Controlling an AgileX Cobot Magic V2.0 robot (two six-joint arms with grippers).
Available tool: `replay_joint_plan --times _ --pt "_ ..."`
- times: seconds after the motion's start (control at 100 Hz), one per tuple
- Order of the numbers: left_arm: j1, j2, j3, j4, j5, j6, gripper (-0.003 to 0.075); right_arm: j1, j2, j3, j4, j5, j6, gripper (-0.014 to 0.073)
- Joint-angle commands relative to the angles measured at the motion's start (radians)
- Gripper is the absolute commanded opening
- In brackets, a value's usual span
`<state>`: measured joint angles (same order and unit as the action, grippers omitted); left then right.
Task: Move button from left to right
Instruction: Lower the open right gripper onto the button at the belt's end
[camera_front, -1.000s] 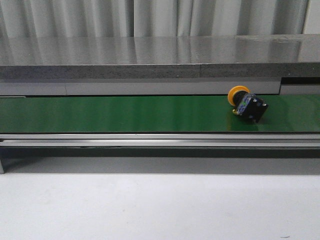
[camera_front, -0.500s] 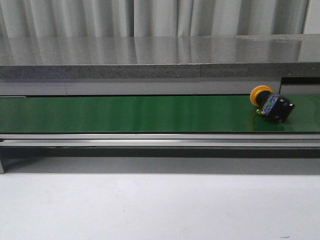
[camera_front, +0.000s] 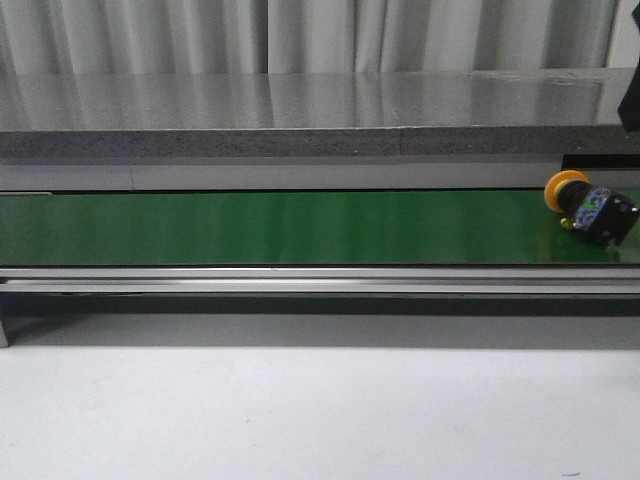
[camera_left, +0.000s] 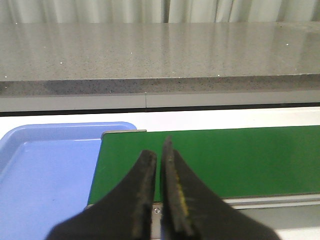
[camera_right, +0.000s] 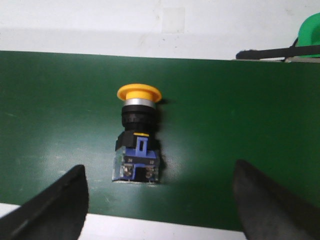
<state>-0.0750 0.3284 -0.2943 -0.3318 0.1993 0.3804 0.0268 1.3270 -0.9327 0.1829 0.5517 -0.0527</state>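
Fingers, right gripper (camera_right: 159, 200): spread wide, empty, straddling the button.
Button (camera_right: 138, 135): lying sideways on green belt (camera_right: 60, 110), near its right end.
Handling: light, rigid; grasp the dark body, not the cap.
Fingers, left gripper (camera_left: 159, 195): nearly closed, empty.

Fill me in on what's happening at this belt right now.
Nothing is holding the button. It lies on its side near the right end of the green conveyor belt, further right than a second ago. The right gripper hangs over it with jaws wide open, one on each side, not touching. The left gripper sits with jaws nearly together at the belt's left end, beside a blue tray, holding nothing.
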Motion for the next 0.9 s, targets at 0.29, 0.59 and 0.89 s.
replay_joint_plan --times 0.29,0.59,0.89 --pt "-0.008 0.006 -0.028 -0.014 -0.080 -0.001 0.0005 -0.002 0.157 -0.073 0.007 -0.053 0.000 0.0559" --pt "-0.008 0.006 -0.028 -0.014 -0.080 -0.001 0.0005 -0.003 0.191 -0.073 0.006 -0.058 0.000 0.0260" --pt "-0.008 0.006 -0.028 -0.014 -0.080 -0.001 0.0005 -0.003 0.191 -0.073 0.001 -0.038 0.000 0.0230"
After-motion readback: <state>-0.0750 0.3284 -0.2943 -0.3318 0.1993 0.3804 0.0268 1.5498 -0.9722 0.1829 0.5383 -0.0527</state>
